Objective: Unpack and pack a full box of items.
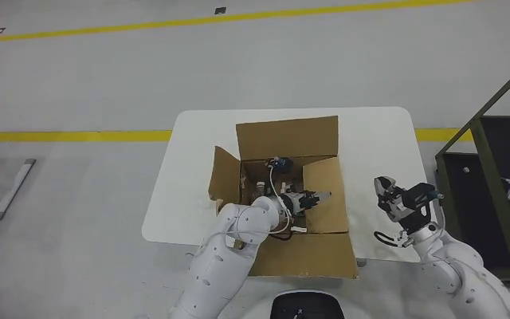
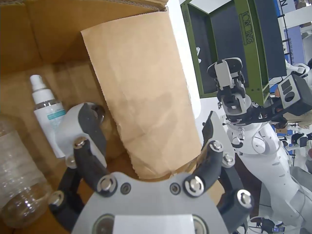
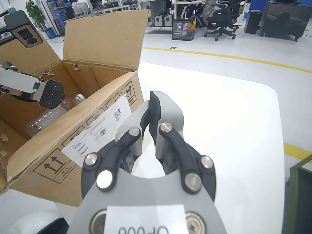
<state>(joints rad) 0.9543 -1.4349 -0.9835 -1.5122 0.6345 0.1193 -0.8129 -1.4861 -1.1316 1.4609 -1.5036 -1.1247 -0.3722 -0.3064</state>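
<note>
Cardboard box sits at the middle of the white table, its mouth facing straight up. In the top view its flaps fold outward at 12, 9 and 6 o'clock, so the spread shape runs longest from 12 to 6. The board is plain brown corrugated stock with ragged torn edges at the creases. One outer wall carries a white paper label and printed arrows that point toward the open top.

The left gripper is down inside the box, near the wall at 3 o'clock. Its 2 dark padded fingers are spread wide, 1 on each side of the lower end of the box's fourth flap. Whether either pad touches the cardboard, I cannot tell. The flap is flat, matte and creased, with a saw-toothed cut edge, and it folds inward from the rim at 3 o'clock with its long axis running along that rim.

On the box floor lies 1 slim spray bottle, with a white cap and a teal band on its label. Its cap end points away from the left gripper's fingers. Just beside it lies 1 clear plastic bottle, ribbed and glossy.

The right gripper hangs over bare table at 3 o'clock of the box, well apart from it, its ridged black pads pressed together on nothing.
</note>
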